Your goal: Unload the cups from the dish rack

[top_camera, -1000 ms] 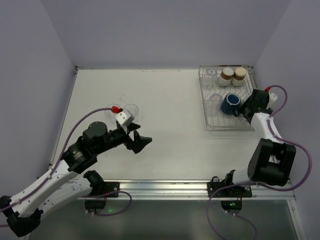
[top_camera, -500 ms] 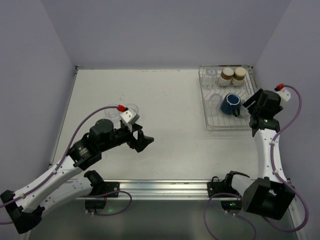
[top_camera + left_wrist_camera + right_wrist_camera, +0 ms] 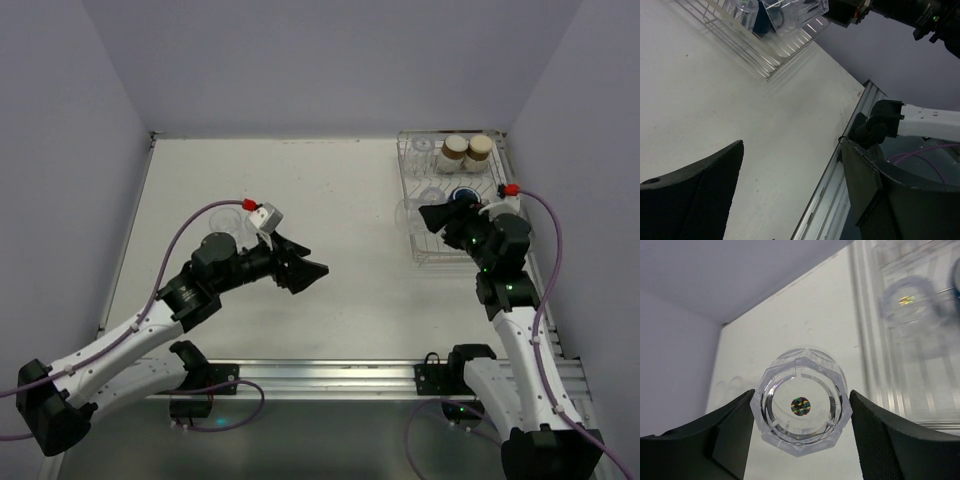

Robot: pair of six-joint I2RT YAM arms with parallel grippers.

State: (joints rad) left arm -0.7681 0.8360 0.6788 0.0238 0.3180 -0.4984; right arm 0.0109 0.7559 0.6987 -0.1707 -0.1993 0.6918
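Set-down glasses: two clear glasses [image 3: 228,218] stand on the table [image 3: 340,180] at centre left of the top view, just beside the left arm's cable.
Left gripper: the left gripper [image 3: 310,272] is spread wide with nothing between its fingers. It hangs over bare table left of centre and points right, toward the rack.
Held cup: a clear tumbler [image 3: 408,214] hangs off the table just outside the rack's left wall, right of centre.
Right gripper: the right gripper [image 3: 430,216] is closed on the tumbler's sides and reaches left across the rack wall.
Key relation: the tumbler sits straight ahead of the right fingertips, well apart from the left gripper, so this cup belongs to the right arm.
Tumbler axis: the right wrist view shows it end-on, so its long axis runs along the gripper's reach, pointing left and tipped off upright. I cannot tell which end faces the camera.
Likely need: turning it upright over the bare table to the left before letting go.
Dish rack: the dish rack [image 3: 440,256] fills the upper right. It holds a dark blue mug [image 3: 462,194], two cream cups [image 3: 455,152] at its far end, and some clear glass.
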